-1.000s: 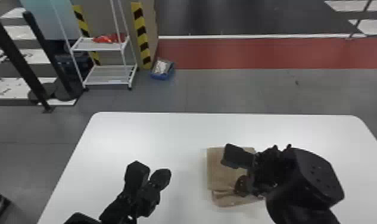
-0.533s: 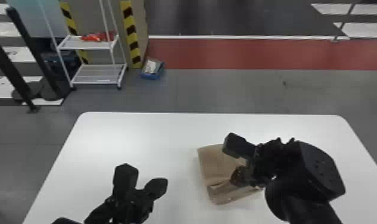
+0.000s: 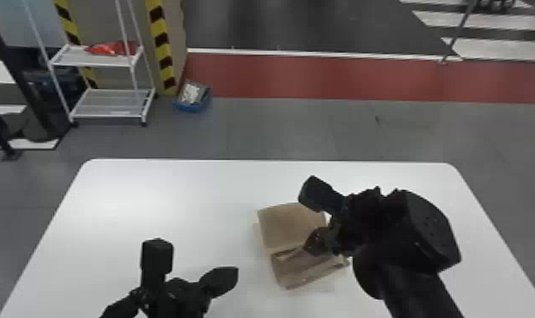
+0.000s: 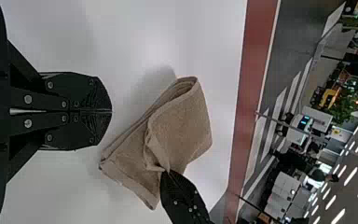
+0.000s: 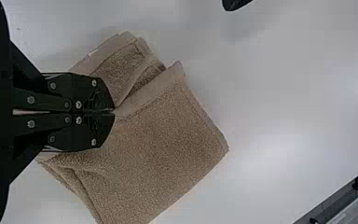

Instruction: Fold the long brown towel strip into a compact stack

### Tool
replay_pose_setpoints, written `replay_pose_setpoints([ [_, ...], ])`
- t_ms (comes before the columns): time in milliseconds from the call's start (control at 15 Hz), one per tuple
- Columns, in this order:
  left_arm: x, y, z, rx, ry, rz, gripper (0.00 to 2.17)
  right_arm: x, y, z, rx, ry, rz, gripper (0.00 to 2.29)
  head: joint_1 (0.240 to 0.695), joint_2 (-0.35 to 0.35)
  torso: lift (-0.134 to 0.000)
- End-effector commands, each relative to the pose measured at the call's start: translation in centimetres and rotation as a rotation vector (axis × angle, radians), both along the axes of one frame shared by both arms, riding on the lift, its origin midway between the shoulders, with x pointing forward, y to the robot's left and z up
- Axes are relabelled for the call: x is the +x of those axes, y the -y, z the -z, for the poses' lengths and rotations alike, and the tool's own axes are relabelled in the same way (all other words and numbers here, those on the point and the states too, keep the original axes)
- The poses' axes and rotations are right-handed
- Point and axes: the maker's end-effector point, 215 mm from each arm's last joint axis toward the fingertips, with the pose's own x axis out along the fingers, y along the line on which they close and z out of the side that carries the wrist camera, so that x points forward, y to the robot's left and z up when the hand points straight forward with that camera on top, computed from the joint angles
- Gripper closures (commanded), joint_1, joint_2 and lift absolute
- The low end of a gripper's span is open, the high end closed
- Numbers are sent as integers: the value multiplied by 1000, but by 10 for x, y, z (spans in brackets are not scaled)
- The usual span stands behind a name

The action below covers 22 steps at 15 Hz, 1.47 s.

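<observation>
Brown towel point(image 5: 154, 154), partly folded, is being supported on a white table point(image 3: 173, 190). Its layered edge is being pinched by the closed right gripper point(image 5: 113, 112), probably so the fold can be straightened. The left gripper point(image 4: 112, 112), closed and empty, is being held nearby. A pale patch point(image 5: 93, 52), perhaps a label, is being left unread.

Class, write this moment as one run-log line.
right claw: shut on brown towel | left claw: shut, empty, above table | towel: folded, layers uneven
</observation>
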Motion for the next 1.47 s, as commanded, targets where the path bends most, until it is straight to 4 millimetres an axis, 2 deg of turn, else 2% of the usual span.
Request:
replay_pose_setpoints([
  [0, 4, 6, 0, -15, 11, 3, 1447, -4, -3, 1, 13, -19, 5, 1295, 695, -72, 0],
  [200, 11, 8, -1, -5, 18, 11, 1447, -13, -15, -1, 51, -39, -4, 1295, 695, -78, 0],
  [333, 10, 14, 2, 8, 18, 24, 1447, -13, -23, -7, 67, -37, -5, 1295, 695, -70, 0],
  [600, 9, 12, 8, 25, 13, 28, 1447, -19, -47, -14, 103, -50, -22, 1298, 695, -51, 0],
  [667, 9, 12, 8, 25, 13, 28, 1447, -18, -47, -13, 101, -48, -21, 1298, 695, -44, 0],
  [800, 10, 10, 7, 29, 17, 25, 1447, -18, -30, -13, 105, -63, 4, 1298, 695, -34, 0],
  [933, 12, 5, 9, 41, 17, 20, 1447, -16, 1, -25, 117, -42, 26, 1298, 695, -35, 0],
  [1067, 16, 5, 8, 48, 22, 18, 1447, -14, 31, -39, 110, -1, 50, 1298, 695, -64, 0],
  [1200, 15, 9, 9, 56, 21, 22, 1447, -20, 48, -32, 75, -6, 48, 1298, 695, -107, 0],
  [1267, 12, 15, 10, 59, 19, 29, 1447, -25, 47, -27, 68, -13, 32, 1298, 695, -122, 0],
  [1400, 11, 18, 12, 71, 22, 35, 1447, -39, 30, -7, 62, -57, -3, 1298, 695, -144, 0],
])
